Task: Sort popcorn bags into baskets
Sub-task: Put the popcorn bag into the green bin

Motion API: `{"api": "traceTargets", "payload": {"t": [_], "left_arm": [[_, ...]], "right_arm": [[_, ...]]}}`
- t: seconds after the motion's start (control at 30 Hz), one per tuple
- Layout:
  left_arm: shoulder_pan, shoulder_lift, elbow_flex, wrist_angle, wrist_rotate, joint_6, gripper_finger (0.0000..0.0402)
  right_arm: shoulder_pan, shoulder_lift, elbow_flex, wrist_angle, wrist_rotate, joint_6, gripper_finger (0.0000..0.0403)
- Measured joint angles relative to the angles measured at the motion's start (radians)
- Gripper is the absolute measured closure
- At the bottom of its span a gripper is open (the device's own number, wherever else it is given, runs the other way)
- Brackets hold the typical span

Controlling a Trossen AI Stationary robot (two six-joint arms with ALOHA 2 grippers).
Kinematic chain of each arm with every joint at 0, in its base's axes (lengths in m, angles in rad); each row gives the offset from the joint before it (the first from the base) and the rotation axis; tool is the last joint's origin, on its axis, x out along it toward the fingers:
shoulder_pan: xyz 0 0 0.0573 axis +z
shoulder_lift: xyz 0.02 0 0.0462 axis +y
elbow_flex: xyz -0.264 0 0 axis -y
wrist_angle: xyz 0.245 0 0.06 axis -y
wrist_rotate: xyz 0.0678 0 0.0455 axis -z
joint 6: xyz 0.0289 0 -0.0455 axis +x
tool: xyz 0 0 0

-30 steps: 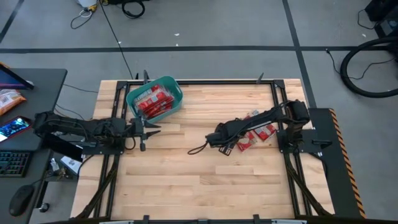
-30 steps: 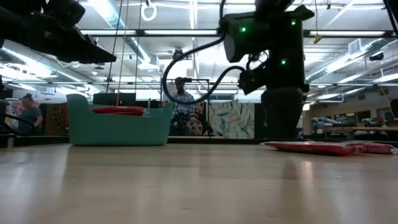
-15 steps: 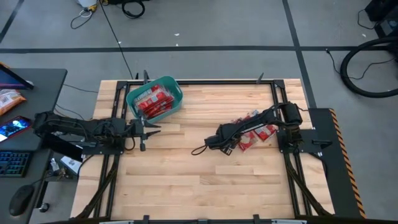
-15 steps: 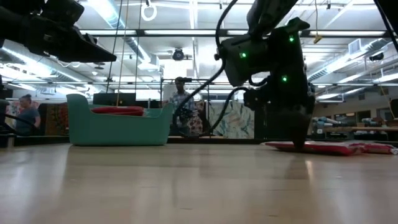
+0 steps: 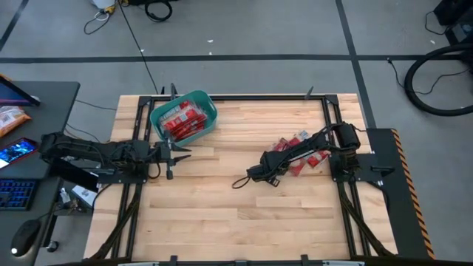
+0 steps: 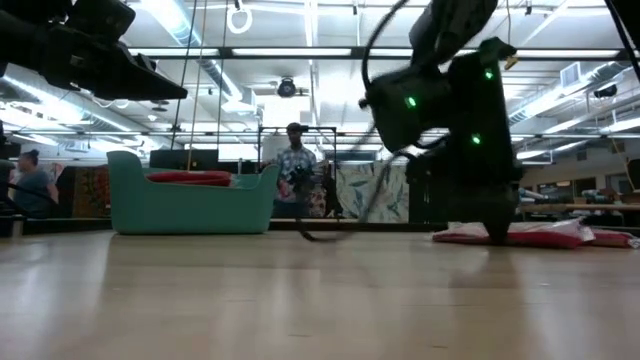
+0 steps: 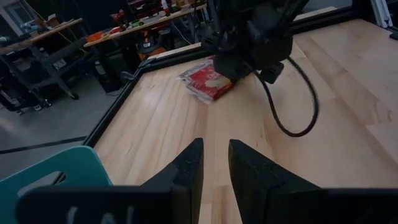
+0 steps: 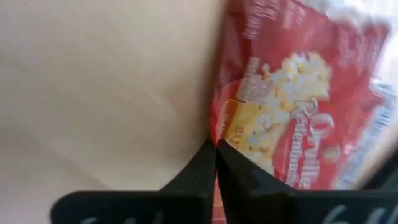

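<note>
Right gripper (image 8: 214, 146) pinched shut on red popcorn bag (image 8: 292, 118) edge, at four o'clock from teal basket (image 5: 183, 117).

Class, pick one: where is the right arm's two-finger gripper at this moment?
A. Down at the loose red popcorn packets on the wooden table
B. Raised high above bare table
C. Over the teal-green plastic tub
A: the right gripper sits at the edge of a red popcorn packet, fingers pinched together, far from the teal-green plastic tub.

Off my wooden table (image 5: 222, 214), a dark desk (image 5: 52, 96) holds an orange packet (image 5: 11, 118), a phone (image 5: 16, 151) and a keyboard (image 5: 15, 196). People (image 6: 297, 180) stand behind.
</note>
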Motion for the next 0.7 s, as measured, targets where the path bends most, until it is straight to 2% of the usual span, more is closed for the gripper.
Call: {"api": "traceTargets", "payload": {"t": [0.23,0.43,0.5,0.6,0.67,0.7], "left_arm": [[0.000,0.000,0.000,0.000,0.000,0.000,0.0322],[0.000,0.000,0.000,0.000,-0.002,0.000,0.0322],[0.000,0.000,0.000,0.020,-0.057,0.000,0.0322],[0.001,-0.005,0.018,0.036,-0.229,-0.034,0.0321],[0.000,-0.026,0.028,0.011,-0.233,-0.047,0.0321],[-0.001,-0.036,0.029,0.000,-0.200,-0.057,0.0321]], "right_arm": [[0.023,0.004,0.066,-0.079,0.054,-0.056,0.0397],[0.066,0.004,0.179,-0.093,0.193,-0.128,0.0398],[0.081,0.004,0.228,-0.088,0.257,-0.162,0.0399],[0.094,0.004,0.302,-0.066,0.350,-0.224,0.0400],[0.098,0.003,0.343,-0.034,0.394,-0.278,0.0400],[0.100,0.003,0.359,-0.010,0.410,-0.310,0.0400]]}}
